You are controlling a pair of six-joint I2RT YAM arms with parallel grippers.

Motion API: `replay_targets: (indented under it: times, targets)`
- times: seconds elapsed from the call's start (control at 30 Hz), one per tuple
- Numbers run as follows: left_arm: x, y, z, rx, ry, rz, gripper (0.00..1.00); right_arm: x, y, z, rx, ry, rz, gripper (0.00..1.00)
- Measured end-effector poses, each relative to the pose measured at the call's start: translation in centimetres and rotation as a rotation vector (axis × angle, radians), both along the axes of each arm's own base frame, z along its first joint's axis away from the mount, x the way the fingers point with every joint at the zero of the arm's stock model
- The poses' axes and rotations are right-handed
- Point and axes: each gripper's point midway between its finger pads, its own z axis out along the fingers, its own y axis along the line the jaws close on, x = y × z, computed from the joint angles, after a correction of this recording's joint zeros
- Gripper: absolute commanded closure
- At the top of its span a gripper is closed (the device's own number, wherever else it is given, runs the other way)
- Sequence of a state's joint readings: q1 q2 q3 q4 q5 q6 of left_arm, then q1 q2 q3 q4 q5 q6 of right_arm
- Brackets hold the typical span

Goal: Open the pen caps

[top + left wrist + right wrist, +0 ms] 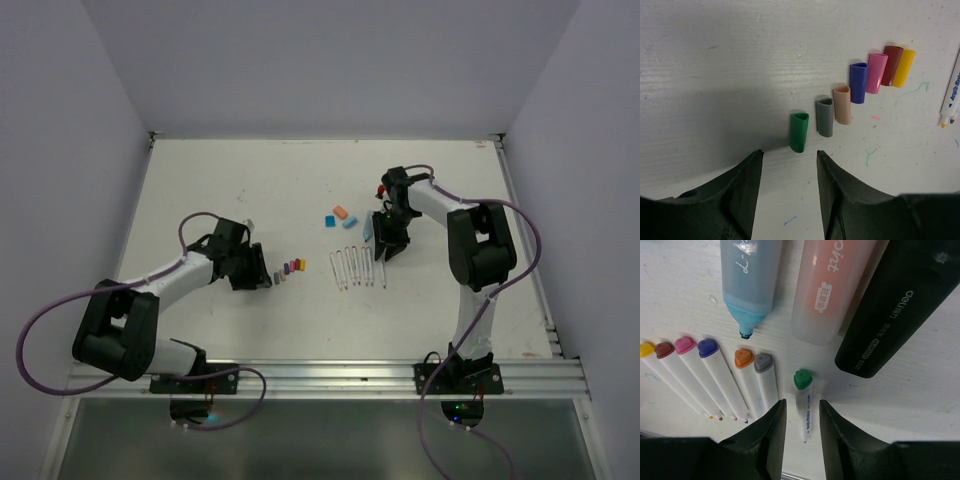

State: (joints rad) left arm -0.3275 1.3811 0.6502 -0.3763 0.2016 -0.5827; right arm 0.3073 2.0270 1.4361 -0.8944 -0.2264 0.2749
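Note:
Several small pen caps lie side by side on the white table: green [799, 131], grey [825, 117], tan [842, 104], purple [858, 82], pink [876, 73], dark red [892, 65] and yellow [904, 67]. My left gripper [789, 152] [262, 278] is open just short of the green cap, with nothing between its fingers. My right gripper [801, 407] [385, 250] is open astride a thin white pen with a green end [804, 400], with a gap on both sides. Beside it lie several uncapped white pens [720, 375] [358, 266].
An uncapped blue highlighter [747, 280], an orange highlighter [832, 285] and a black marker [895, 305] lie just beyond the right gripper. Chunky orange [340, 212] and blue [333, 221] caps sit behind the pen row. Several white pens show right of the caps.

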Motion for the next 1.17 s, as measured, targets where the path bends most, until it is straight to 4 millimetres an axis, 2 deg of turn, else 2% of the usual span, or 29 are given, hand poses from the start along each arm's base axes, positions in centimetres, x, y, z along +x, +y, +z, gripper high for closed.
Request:
replay_targets:
  times: [0.13, 0.23, 0.27, 0.33, 0.43, 0.63, 0.73, 0.9, 1.0, 1.1, 1.17]
  targets:
    - [0.0, 0.0, 0.3, -0.002, -0.006, 0.0, 0.49, 0.1, 0.0, 0.0, 0.0, -0.004, 0.005, 0.5]
    - [0.1, 0.0, 0.6, -0.006, -0.019, 0.0, 0.49, 0.2, 0.0, 0.1, 0.0, -0.012, 0.006, 0.44]
    - [0.1, 0.0, 0.7, -0.007, -0.022, 0.0, 0.49, 0.2, 0.0, 0.2, 0.0, -0.016, 0.006, 0.37]
    - [0.1, 0.0, 0.9, -0.009, -0.029, 0.0, 0.46, 0.1, -0.1, 0.6, 0.001, -0.028, -0.001, 0.01]
    - [0.2, -0.1, 1.4, -0.014, -0.044, 0.0, 0.43, -0.3, -0.3, 2.1, 0.004, -0.061, -0.006, 0.01]
    - [0.4, -0.4, 2.8, -0.043, -0.089, -0.007, 0.37, -2.0, -1.4, 6.6, 0.009, -0.176, -0.045, 0.01]
    - [0.5, -0.8, 4.2, -0.077, -0.13, -0.012, 0.24, -4.5, -2.3, 8.3, 0.012, -0.203, -0.073, 0.01]
    - [0.3, -1.3, 7.7, -0.159, -0.237, 0.002, 0.16, -8.6, -3.7, 10.6, 0.018, -0.248, -0.11, 0.01]
    - [-0.3, -1.7, 9.7, -0.23, -0.302, 0.018, 0.08, -10.7, -4.3, 11.5, 0.033, -0.278, -0.126, 0.01]
    - [-1.5, -2.1, 10.0, -0.302, -0.316, 0.027, 0.0, -13.0, -5.0, 11.9, 0.049, -0.312, -0.139, 0.01]
    - [-2.4, -2.5, 9.7, -0.345, -0.309, 0.027, 0.0, -14.5, -5.4, 12.1, 0.071, -0.353, -0.143, 0.01]
